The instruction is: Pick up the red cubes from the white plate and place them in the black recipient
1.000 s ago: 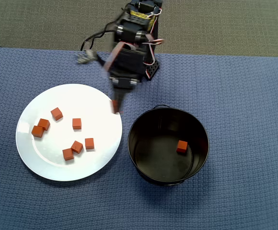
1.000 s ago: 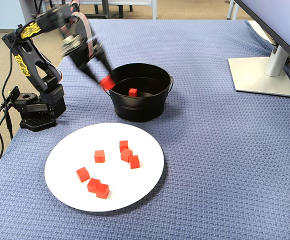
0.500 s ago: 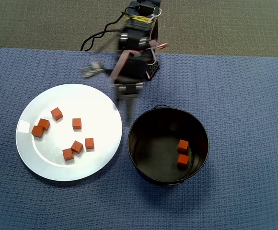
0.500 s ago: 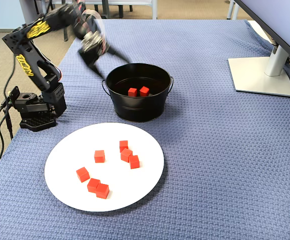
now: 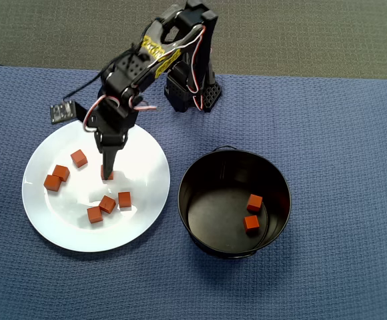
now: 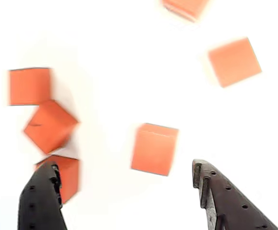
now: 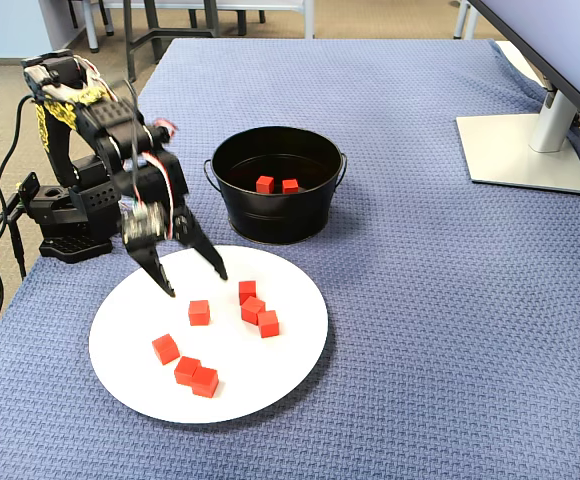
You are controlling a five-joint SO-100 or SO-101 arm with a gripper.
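Note:
Several red cubes lie on the white plate (image 5: 41, 215); one of them (image 5: 124, 199) sits near its middle. My gripper (image 5: 107, 171) hangs open low over the plate, partly covering one cube. In the wrist view my gripper (image 6: 124, 166) is wide open, and a cube (image 6: 154, 148) lies on the plate (image 6: 105, 72) just ahead of the gap, nearer the right finger. In the fixed view my gripper (image 7: 195, 284) straddles the space above a cube (image 7: 199, 312). The black recipient (image 5: 207, 180) stands right of the plate with two cubes (image 5: 254, 202) (image 5: 251, 223) inside.
The arm's base (image 7: 70, 215) stands at the cloth's left edge in the fixed view, behind the plate (image 7: 290, 340) and beside the pot (image 7: 270, 225). A monitor stand (image 7: 525, 150) sits at the far right. Blue cloth (image 5: 340, 133) covers the table.
A second cube dropped into the pot. My gripper then swung from the pot's rim over to the plate and came down, open, over the cubes.

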